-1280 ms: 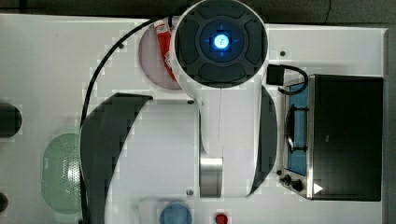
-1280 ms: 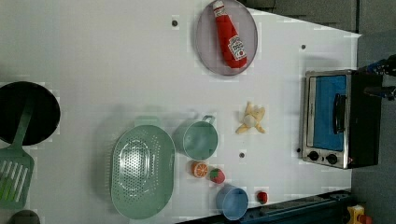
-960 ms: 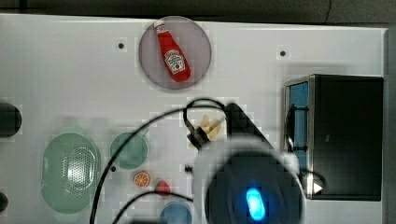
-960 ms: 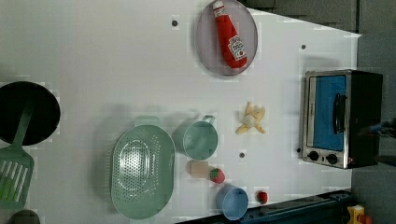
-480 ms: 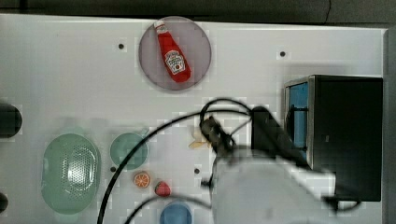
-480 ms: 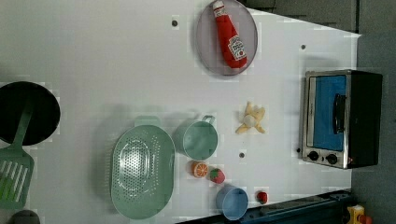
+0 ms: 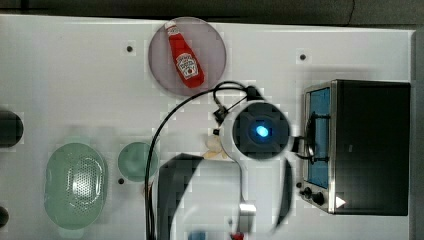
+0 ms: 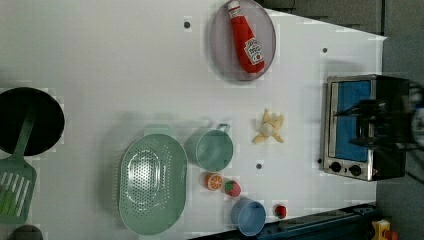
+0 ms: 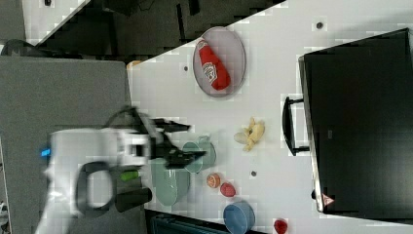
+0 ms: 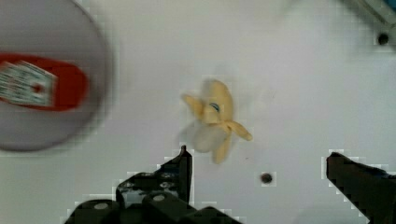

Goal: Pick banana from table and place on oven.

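The banana lies on the white table, its pale yellow flaps splayed around a whitish core. It lies between the green cup and the oven in the left view, and shows in the right view too. In the top view the arm's round wrist hangs above it, leaving just a bit of banana showing. My gripper is open above the table, high over the banana, with nothing between its fingers. The oven has a black top and a blue glass door.
A ketchup bottle lies on a grey plate at the back. A green cup, a green colander, an orange slice, a strawberry and a blue bowl sit near the banana. A black pan is at the left view's left.
The arm has swung across the top view and now hangs over the banana, next to the oven door. The gripper stays open. The banana has not moved.
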Action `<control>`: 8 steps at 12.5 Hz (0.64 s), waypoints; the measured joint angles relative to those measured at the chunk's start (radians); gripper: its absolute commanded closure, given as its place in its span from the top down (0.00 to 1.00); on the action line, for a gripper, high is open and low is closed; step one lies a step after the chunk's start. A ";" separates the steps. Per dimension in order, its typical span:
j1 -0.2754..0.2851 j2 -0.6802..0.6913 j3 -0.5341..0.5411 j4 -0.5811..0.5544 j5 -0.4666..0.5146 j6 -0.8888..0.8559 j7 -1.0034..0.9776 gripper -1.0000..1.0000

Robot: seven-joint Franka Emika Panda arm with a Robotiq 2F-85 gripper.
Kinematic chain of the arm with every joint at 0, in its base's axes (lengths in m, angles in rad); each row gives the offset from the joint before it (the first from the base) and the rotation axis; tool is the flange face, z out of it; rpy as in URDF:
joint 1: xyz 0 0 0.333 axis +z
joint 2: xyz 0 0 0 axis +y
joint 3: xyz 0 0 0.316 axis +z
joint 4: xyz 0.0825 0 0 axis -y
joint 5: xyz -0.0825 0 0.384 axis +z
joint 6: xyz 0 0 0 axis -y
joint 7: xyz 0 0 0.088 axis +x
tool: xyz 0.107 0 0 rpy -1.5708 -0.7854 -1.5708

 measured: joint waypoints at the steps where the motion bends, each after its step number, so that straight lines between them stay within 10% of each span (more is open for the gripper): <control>1: 0.001 0.031 0.004 -0.051 -0.008 0.066 0.000 1.00; 8: 0.004 0.242 0.052 -0.111 0.002 0.357 -0.001 1.00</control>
